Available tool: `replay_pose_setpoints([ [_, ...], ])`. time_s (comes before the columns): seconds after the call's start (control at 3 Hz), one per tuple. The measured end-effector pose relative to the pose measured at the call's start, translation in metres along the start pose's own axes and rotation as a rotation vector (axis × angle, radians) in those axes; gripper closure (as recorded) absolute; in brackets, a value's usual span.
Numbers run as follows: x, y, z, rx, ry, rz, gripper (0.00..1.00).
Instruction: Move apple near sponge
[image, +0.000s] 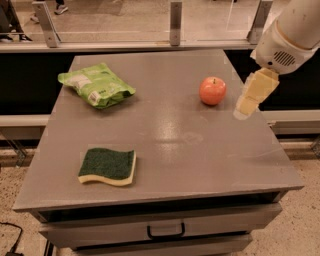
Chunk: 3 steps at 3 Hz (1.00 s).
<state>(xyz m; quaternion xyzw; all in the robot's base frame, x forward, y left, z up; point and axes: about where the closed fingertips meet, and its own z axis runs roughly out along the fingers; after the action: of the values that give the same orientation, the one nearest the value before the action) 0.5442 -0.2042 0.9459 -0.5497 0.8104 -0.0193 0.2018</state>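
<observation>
A small red-orange apple (212, 90) with a short dark stem stands on the right part of the grey table (200, 150). A flat sponge (108, 166) with a dark green top and pale yellow base lies at the front left of the table. My gripper (250, 100) hangs from the white arm (295, 30) at the right, just to the right of the apple and a little above the table. It holds nothing that I can see.
A crinkled light-green snack bag (95, 85) lies at the back left of the table. A drawer with a dark handle (166, 231) is below the front edge. A rail with metal posts (175, 22) runs behind the table.
</observation>
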Motion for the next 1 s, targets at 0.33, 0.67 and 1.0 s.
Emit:
replay_pose_setpoints([
  [0.33,-0.008,-0.023,0.025,-0.006,-0.027,0.061,0.00],
  [0.67,-0.010,-0.038,0.048,-0.028,-0.052,0.122,0.00],
  [1.0,-0.011,-0.046,0.071,-0.056,-0.072,0.167,0.00],
])
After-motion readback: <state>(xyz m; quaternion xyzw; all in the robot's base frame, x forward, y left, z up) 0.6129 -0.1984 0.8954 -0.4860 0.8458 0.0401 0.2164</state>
